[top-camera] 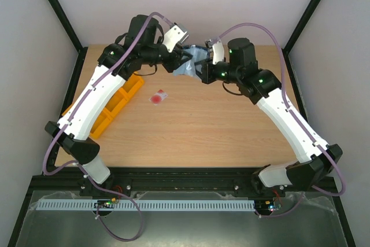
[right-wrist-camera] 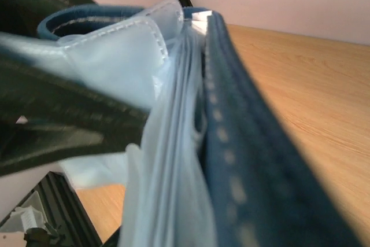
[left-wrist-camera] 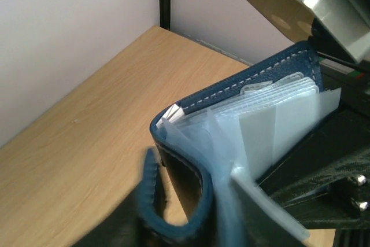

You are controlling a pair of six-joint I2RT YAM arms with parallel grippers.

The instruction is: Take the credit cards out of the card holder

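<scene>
The navy card holder (top-camera: 193,62) is held open above the back middle of the table, between both grippers. My left gripper (top-camera: 180,62) is shut on its curled navy cover (left-wrist-camera: 193,212), with clear sleeves (left-wrist-camera: 272,120) fanned out to the right. My right gripper (top-camera: 203,72) grips the other side. In the right wrist view the navy stitched cover (right-wrist-camera: 260,172) and pale sleeves (right-wrist-camera: 167,189) fill much of the picture, with a dark finger across the left side. The white card with a red round mark (top-camera: 158,97) lies flat on the table. The dark grey card is not in view.
An orange compartment tray (top-camera: 124,99) lies at the left, partly under my left arm. Black frame posts stand at the back corners and walls close in the sides. Bare wood (top-camera: 202,131) lies in front of the arms.
</scene>
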